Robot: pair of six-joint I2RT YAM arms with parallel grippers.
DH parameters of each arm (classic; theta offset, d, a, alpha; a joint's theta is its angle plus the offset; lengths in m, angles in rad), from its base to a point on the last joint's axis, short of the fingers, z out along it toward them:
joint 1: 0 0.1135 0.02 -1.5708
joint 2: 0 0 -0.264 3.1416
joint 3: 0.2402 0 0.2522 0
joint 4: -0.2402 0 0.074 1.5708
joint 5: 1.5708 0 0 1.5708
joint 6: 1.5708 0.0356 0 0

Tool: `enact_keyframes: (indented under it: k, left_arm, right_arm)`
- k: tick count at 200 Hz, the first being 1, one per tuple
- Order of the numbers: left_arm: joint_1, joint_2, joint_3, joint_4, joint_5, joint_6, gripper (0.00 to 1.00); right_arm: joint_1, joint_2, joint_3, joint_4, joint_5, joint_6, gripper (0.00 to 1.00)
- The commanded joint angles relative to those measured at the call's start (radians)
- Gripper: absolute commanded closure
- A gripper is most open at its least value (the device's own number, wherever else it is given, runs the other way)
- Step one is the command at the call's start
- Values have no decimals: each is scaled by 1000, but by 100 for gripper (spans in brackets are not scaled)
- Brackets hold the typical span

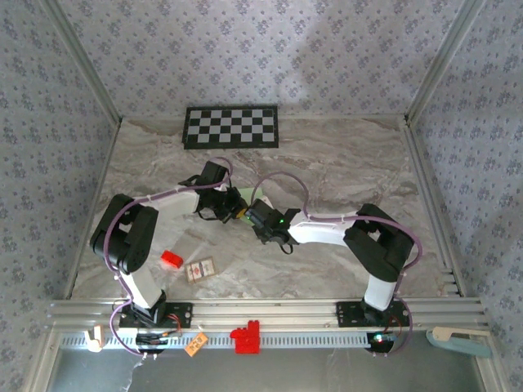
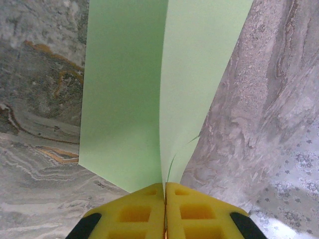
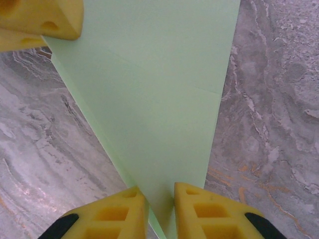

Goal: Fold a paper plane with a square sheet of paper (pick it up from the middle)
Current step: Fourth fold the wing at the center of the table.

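- Marble tabletop (image 1: 351, 163): left arm (image 1: 127, 233) and right arm (image 1: 372, 241) bend inward, wrists meeting mid-table.
- Left gripper (image 2: 165, 188) clamps the square sheet of paper (image 2: 124, 99).
- Right gripper (image 3: 159, 194) straddles it, jaws slightly apart.

Black-and-white arms (image 1: 131, 237); purple cables (image 1: 286, 175); a green light (image 1: 282, 219); yellow claw fingers (image 2: 134, 214) with square hollows.

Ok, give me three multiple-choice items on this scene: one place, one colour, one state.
1. Where on the table does the checkerboard panel lie? A near edge; B middle; C far edge.
2. What colour is the square sheet of paper? A white; B pale green; C red.
3. How is the left gripper? A wide open; B shut on nothing; C shut on the paper.
Answers: 1 C, the top view shows it at the far side; 2 B, green in both wrist views; 3 C, it pinches the sheet.
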Motion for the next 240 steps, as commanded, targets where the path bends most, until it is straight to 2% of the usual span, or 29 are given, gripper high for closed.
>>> enact_keyframes:
  k: [1, 39, 62, 101, 136, 186, 240]
  left_arm:
    - [-3, 1, 33, -35, -5, 11, 91]
    - [5, -14, 38, -47, -14, 17, 88]
    - [22, -46, 41, -67, -38, 31, 81]
    - [60, -111, 5, -63, -74, 38, 69]
    - [73, -146, -65, 20, -66, 17, 65]
    - [57, -121, -121, 128, -16, 6, 68]
    - [3, -16, -68, 160, 20, 42, 75]
  right_arm:
    - [5, 14, 14, -37, 37, -9, 79]
    - [-1, 7, 4, -24, 9, -19, 86]
    - [-14, -5, -14, 0, -31, -20, 89]
    - [-53, -31, -51, 57, -132, -24, 95]
    - [-106, -63, -93, 125, -268, -56, 98]
    - [-183, -97, -135, 189, -449, -29, 98]
    - [-231, -87, -142, 215, -580, -13, 98]
